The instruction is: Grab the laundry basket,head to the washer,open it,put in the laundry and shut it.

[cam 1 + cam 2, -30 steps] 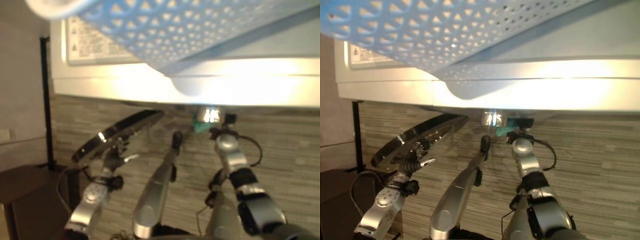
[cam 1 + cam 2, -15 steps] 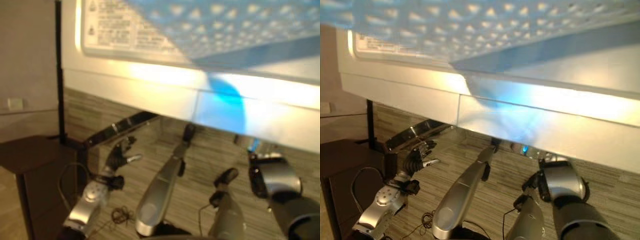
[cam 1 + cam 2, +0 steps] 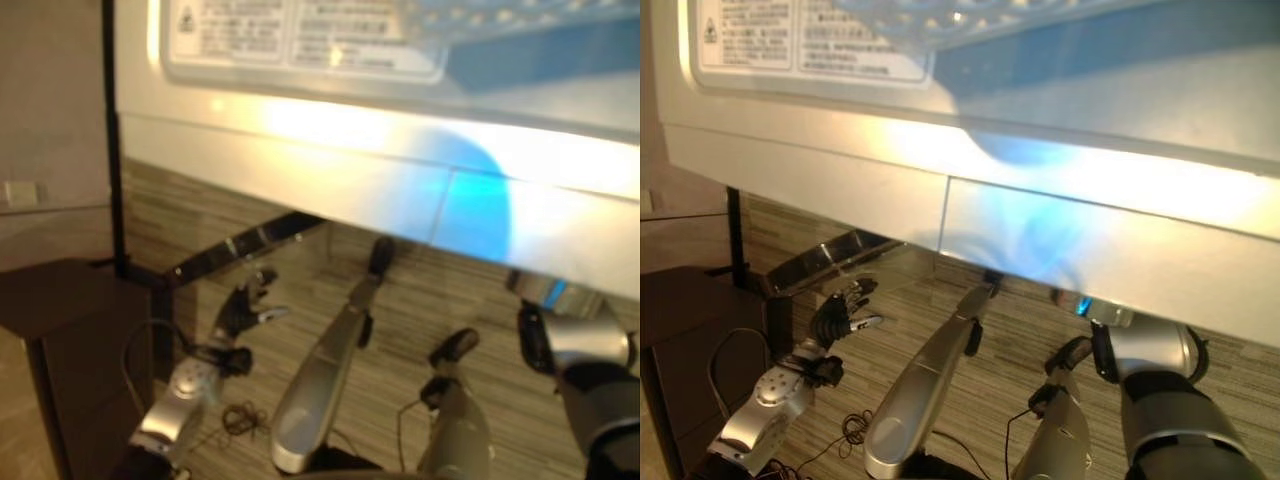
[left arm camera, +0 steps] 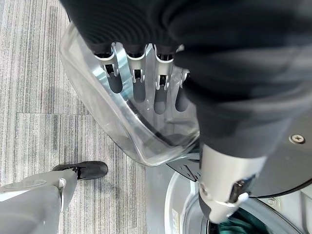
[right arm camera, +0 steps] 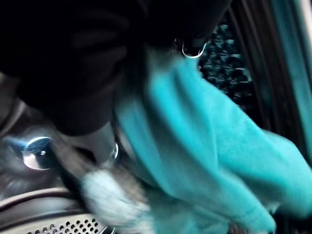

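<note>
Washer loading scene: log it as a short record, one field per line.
washer: white body, seen from above
door: glass door swung open
left hand: fingers straight against the door glass
right hand: arm reaches under the washer's front edge; fingers not readable
laundry: teal cloth inside the drum, close to the right wrist camera
basket: blue lattice basket on top of the washer
floor: grey striped carpet

The washer (image 3: 380,190) is white, its top panel close under the head camera. Its round glass door (image 4: 122,112) stands open. Teal laundry (image 5: 209,146) lies bunched inside the perforated metal drum (image 5: 58,224). The blue perforated laundry basket (image 3: 970,12) rests on the washer top.
</note>
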